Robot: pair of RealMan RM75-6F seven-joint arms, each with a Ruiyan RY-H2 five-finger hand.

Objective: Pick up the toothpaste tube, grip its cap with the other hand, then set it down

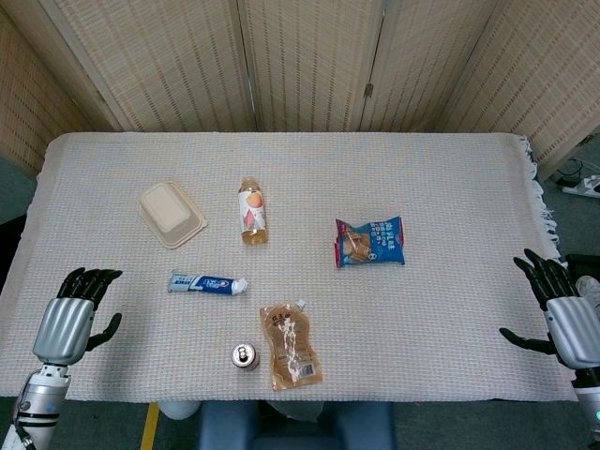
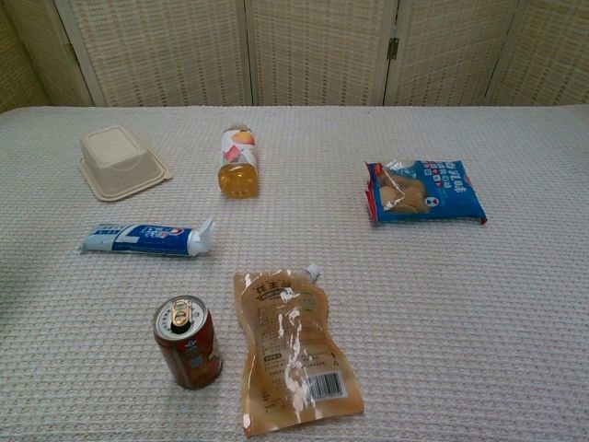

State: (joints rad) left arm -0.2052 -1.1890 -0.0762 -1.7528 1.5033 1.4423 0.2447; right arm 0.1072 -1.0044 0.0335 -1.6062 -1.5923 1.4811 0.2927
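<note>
The blue and white toothpaste tube [image 1: 206, 283] [image 2: 147, 238] lies flat on the table, its white cap [image 1: 241, 285] [image 2: 204, 237] pointing right. My left hand [image 1: 73, 314] hovers near the table's front left corner, well left of the tube, fingers spread and holding nothing. My right hand [image 1: 562, 309] sits at the front right edge, far from the tube, also spread and empty. Neither hand shows in the chest view.
A beige lidded box [image 1: 172, 214] lies at the back left and a juice bottle [image 1: 252, 212] behind the tube. A blue snack bag [image 1: 370, 241] sits to the right. A red can [image 1: 246, 356] and a brown spouted pouch [image 1: 292, 345] are near the front edge.
</note>
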